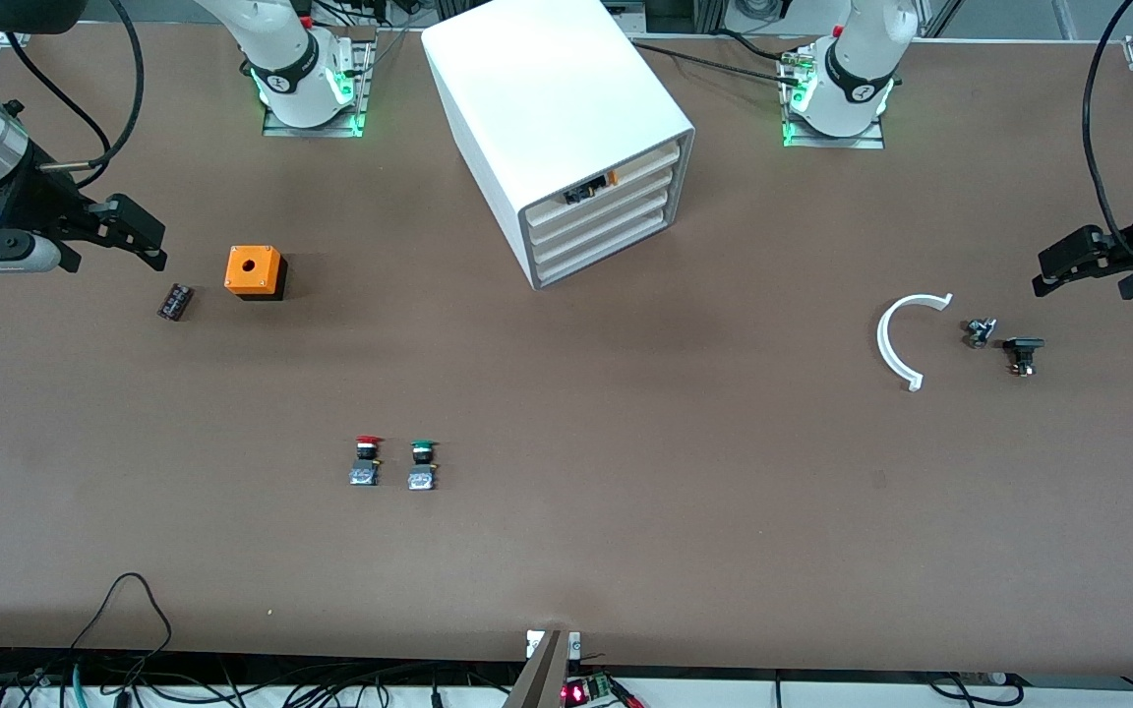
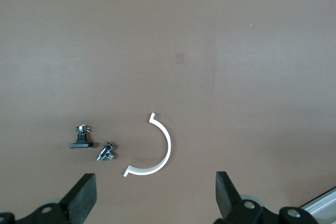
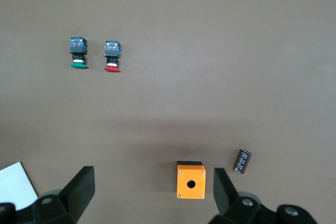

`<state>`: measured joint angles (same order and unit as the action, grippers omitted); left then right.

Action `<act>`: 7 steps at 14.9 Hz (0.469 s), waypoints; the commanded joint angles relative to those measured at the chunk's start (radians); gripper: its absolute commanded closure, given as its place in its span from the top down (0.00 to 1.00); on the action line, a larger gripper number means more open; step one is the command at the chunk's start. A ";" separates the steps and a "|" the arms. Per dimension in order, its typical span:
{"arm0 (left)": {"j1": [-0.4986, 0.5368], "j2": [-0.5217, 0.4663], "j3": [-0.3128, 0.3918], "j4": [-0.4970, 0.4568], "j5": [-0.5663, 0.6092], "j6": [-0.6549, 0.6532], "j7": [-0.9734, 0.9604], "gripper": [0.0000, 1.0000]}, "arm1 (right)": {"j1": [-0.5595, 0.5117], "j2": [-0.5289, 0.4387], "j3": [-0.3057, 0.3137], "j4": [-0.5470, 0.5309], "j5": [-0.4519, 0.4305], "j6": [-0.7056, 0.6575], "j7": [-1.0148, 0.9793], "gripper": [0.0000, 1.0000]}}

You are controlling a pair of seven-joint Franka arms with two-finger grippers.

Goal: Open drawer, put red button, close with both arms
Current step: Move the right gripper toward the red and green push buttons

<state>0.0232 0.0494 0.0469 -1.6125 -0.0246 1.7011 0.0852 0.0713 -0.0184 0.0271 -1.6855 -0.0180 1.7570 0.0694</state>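
The white box cabinet point(image 1: 552, 118) stands between the two arm bases, with its four drawers facing the front camera at an angle. The second-highest drawer point(image 1: 598, 210) is shut. The red button point(image 1: 366, 460) lies on the table beside the green button point(image 1: 422, 464), both nearer the front camera than the cabinet. The red button also shows in the right wrist view point(image 3: 112, 56). My right gripper point(image 1: 117, 262) point(image 3: 152, 192) is open and empty, up over the right arm's end of the table. My left gripper point(image 1: 1080, 287) point(image 2: 155, 198) is open and empty over the left arm's end.
An orange box point(image 1: 254, 270) with a hole and a dark capacitor point(image 1: 175, 301) lie under the right gripper. A white arc piece point(image 1: 896, 339), a small metal part point(image 1: 980, 331) and a black part point(image 1: 1023, 352) lie near the left gripper. The highest drawer shows a black-and-orange part point(image 1: 591, 187).
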 commanded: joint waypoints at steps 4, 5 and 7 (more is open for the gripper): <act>0.001 0.001 -0.007 0.016 -0.011 -0.023 0.008 1.00 | 0.012 0.037 0.002 0.079 -0.026 -0.043 0.017 1.00; -0.002 0.003 -0.007 0.014 -0.009 -0.024 0.007 1.00 | 0.008 0.055 0.001 0.098 -0.019 -0.060 0.009 1.00; -0.012 0.006 -0.013 0.014 -0.003 -0.075 0.011 1.00 | 0.011 0.060 0.002 0.084 -0.010 -0.120 0.033 1.00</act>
<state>0.0179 0.0496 0.0407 -1.6126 -0.0246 1.6761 0.0855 0.0774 0.0149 0.0274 -1.6305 -0.0257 1.7006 0.0744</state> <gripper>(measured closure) 0.000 0.000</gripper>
